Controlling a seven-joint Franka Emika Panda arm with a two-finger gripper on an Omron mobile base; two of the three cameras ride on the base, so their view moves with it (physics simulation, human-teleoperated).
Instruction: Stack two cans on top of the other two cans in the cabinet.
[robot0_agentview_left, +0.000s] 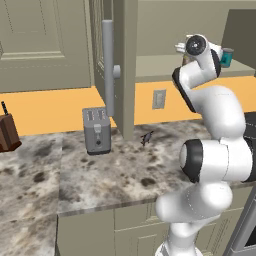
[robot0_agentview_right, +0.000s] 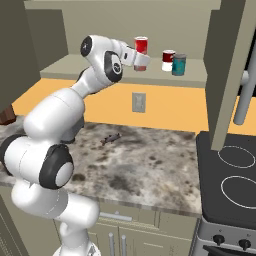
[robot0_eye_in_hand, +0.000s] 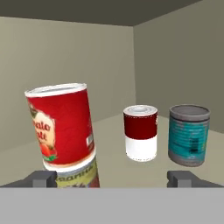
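The bright red can (robot0_eye_in_hand: 61, 127) with the white-yellow label stands, leaning a little in the hand view, on top of the short brownish can (robot0_eye_in_hand: 81, 177), of which just the upper edge shows. To its right on the cabinet shelf (robot0_agentview_right: 90, 67) stand the dark-red-and-white can (robot0_eye_in_hand: 140, 133) and the teal-blue can (robot0_eye_in_hand: 189, 135), side by side and apart. My gripper (robot0_eye_in_hand: 112, 178) is open, its fingertips (robot0_eye_in_hand: 41, 178) spread wide just in front of the stacked pair. In the right base view the red can (robot0_agentview_right: 141, 46) rises above my hand; the teal can (robot0_agentview_right: 178, 64) is rightmost.
The cabinet door (robot0_agentview_right: 225, 75) with its grey bar handle (robot0_agentview_right: 243, 95) hangs open at the right. Below on the stone counter are a toaster (robot0_agentview_left: 97, 131) and a small dark object (robot0_agentview_right: 111, 138). A stove (robot0_agentview_right: 235, 170) adjoins the counter.
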